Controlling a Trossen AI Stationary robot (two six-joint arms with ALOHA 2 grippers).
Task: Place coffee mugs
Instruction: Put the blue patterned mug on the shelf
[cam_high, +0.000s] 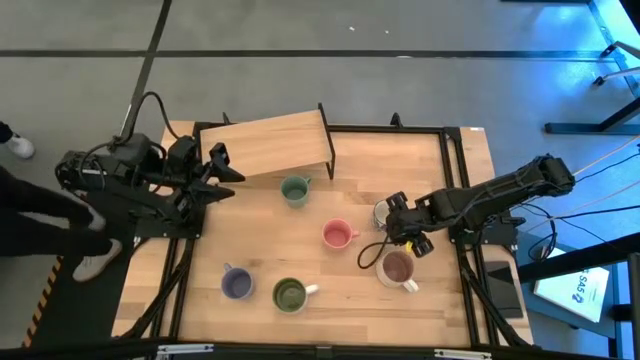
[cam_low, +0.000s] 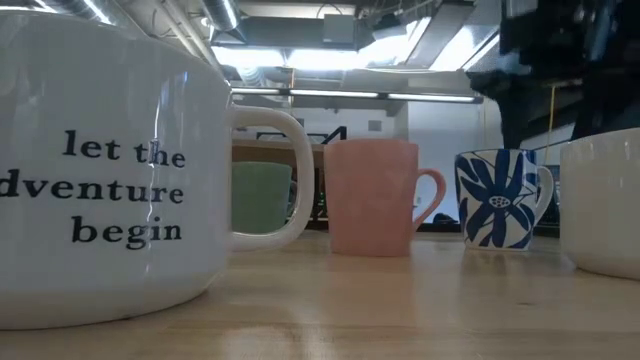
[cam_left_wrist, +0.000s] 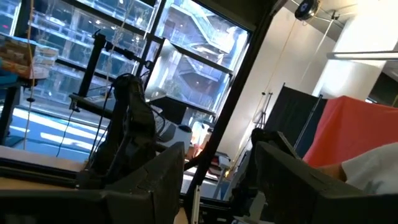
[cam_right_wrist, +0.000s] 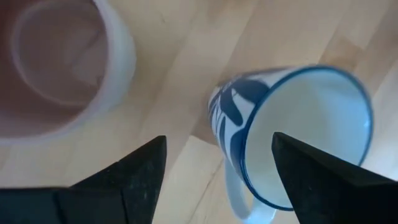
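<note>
Six mugs stand upright on the light wooden counter (cam_high: 330, 300), all apart from each other. The teal-green mug (cam_high: 295, 189) is near the wooden shelf (cam_high: 268, 144) at the back. The pink mug (cam_high: 338, 235) is in the middle. The lavender-blue mug (cam_high: 236, 284) and the green mug with a white handle (cam_high: 291, 294) sit side by side at the front. The pale mug with a brown inside (cam_high: 398, 269) is at the front right.

The white mug with a blue leaf pattern (cam_right_wrist: 292, 134) stands just below the right hand (cam_high: 402, 226). That hand is spread wide and holds nothing; the mug is free on the wood. The left hand (cam_high: 212, 172) waits at the left edge, also spread and empty.

I think the job is still to do, since no mug is on the shelf yet. What looks next is for the right hand to close on the blue leaf mug and move it.
</note>
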